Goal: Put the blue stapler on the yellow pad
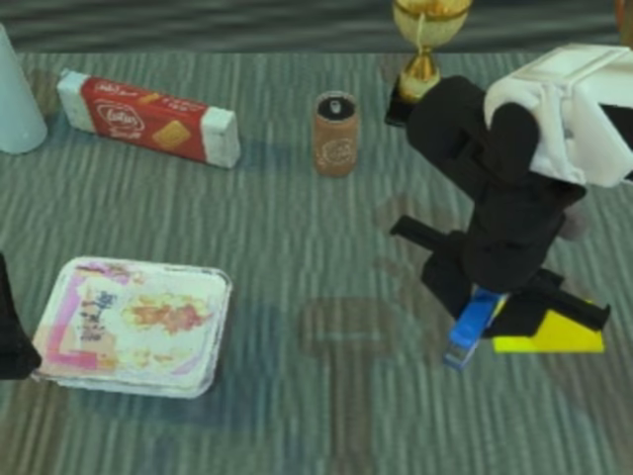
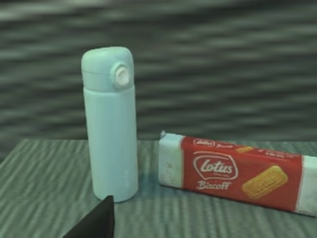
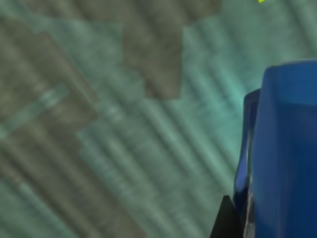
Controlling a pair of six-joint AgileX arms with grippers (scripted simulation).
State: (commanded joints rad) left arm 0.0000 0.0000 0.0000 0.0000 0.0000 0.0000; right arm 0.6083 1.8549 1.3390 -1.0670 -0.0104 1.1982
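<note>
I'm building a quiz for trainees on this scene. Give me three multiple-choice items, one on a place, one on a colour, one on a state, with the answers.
1. Where does the yellow pad lie in the top view?
A. right side of the table
B. left side, beside the tray
C. centre, under the can

2. What colour is the biscuit pack in its middle?
A. green
B. red
C. black

3. What is the state of the blue stapler?
A. lying flat in the tray
B. standing beside the bottle
C. under the right gripper, its free end beyond the pad's left edge

Answers:
1 A, the pad shows at the right, partly hidden by the arm.
2 B, red wrapper with white ends.
3 C, the top view shows it poking out from below the right arm; whether the jaws clamp it is hidden.

The left gripper is parked at the left edge.
</note>
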